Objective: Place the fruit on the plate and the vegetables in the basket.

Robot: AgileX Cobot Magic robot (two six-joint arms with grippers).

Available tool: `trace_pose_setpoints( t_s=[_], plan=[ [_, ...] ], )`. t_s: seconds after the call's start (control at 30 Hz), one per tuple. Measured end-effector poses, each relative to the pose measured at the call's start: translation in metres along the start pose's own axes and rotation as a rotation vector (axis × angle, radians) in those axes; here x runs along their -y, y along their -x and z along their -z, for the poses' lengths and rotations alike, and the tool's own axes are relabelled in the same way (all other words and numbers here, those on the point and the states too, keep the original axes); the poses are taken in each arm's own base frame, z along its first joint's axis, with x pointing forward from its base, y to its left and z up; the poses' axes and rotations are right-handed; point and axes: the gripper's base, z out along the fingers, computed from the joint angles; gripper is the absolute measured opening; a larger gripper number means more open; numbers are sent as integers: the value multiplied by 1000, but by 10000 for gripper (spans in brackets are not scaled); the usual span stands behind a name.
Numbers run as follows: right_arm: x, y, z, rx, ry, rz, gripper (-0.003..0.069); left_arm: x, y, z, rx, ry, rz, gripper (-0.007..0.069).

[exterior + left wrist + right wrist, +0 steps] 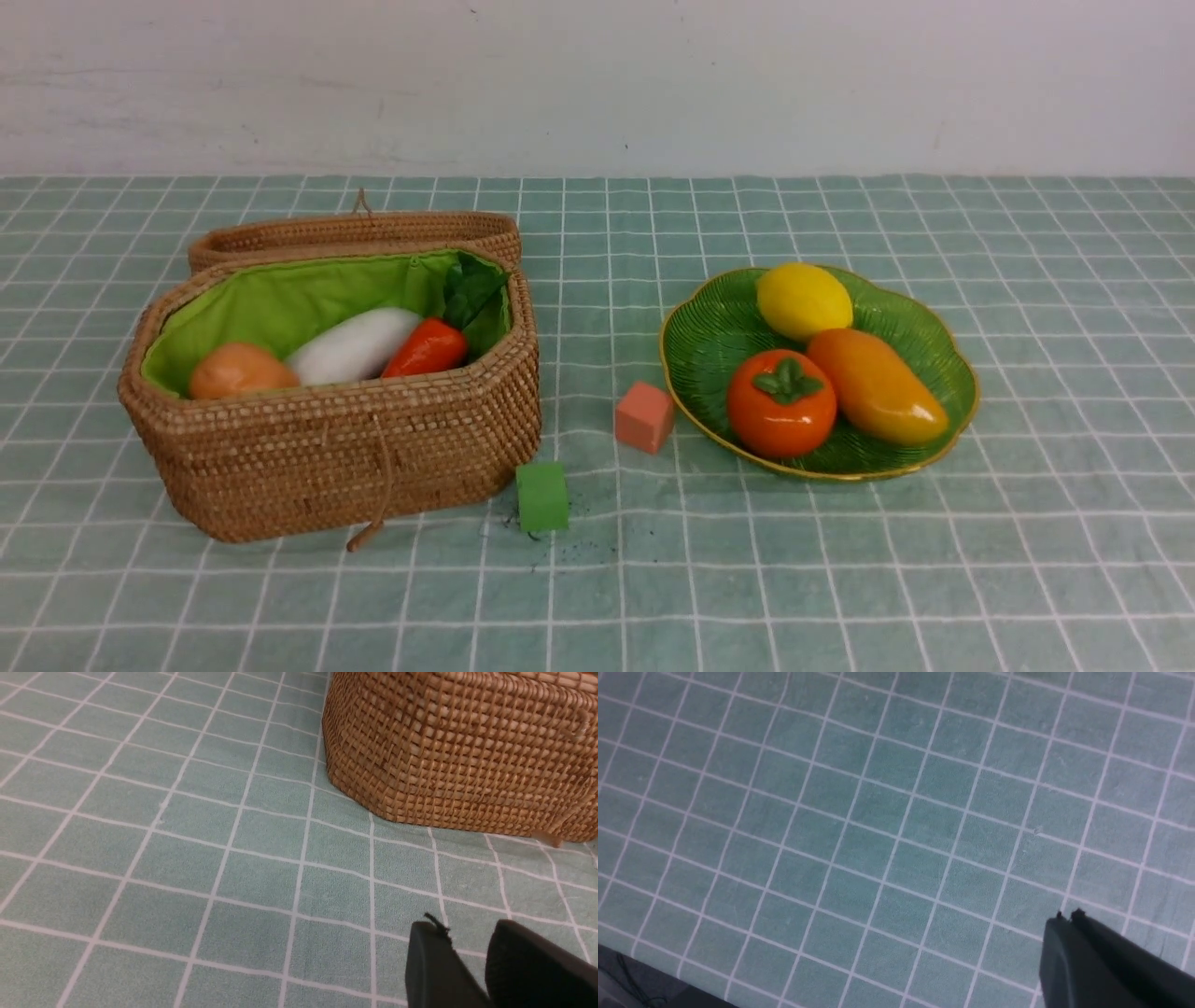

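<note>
1. The right gripper (1066,917) has its black fingers pressed together with nothing between them. It hangs over bare teal checked tablecloth (878,812); nothing else shows in its wrist view apart from a dark edge at one corner.
2. The left gripper (460,933) has its two black fingers a little apart, a narrow gap between the tips and nothing in it. It sits above the tablecloth (187,858), near the outer wall of the wicker basket (458,751) but not touching it.
3. In the front view neither arm appears. The basket (336,457) stands on the left of the table, its lid (355,233) swung back behind it, its green lining exposed.
4. Inside the basket lie the potato (238,371) at the left, the long white vegetable (353,345) in the middle, and the carrot (428,348) at the right with its leaves (471,289) against the lining. The three touch side by side.
5. The green ribbed plate (700,345) sits on the right, well apart from the basket. On it rest the lemon (803,301) at the back, the persimmon (781,403) at front left, and the mango (876,385) at the right, all touching.
6. Between basket and plate lie a salmon cube (644,416), just beside the plate's rim, and a green cube (542,496), by the basket's front corner.
</note>
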Motion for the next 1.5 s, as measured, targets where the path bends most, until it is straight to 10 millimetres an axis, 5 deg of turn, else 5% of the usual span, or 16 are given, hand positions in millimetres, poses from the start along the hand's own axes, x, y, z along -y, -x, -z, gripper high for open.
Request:
trace_pose_setpoints(
  t_s=[0.33, 0.43, 0.57, 0.73, 0.77, 1.0, 1.5],
  plan=[
    [-15, -15, 23, 102, 3, 70, -11, 0, 0, 0, 0, 0, 0, 179],
    [-14, -35, 43, 267, -149, 94, -8, 0, 0, 0, 0, 0, 0, 184],
    [-13, -59, 46, 497, -293, 48, -7, 0, 0, 0, 0, 0, 0, 185],
    [-2, -110, 4, 716, -452, -24, -6, 0, 0, 0, 0, 0, 0, 186],
    [5, -128, -20, 751, -496, -33, -4, 0, 0, 0, 0, 0, 0, 186],
    [29, -169, -104, 608, -485, -92, 2, 0, 0, 0, -4, 1, 0, 186],
    [31, -169, -106, 631, -499, -83, 15, 0, -1, 0, -6, 2, 0, 198]
  ],
)
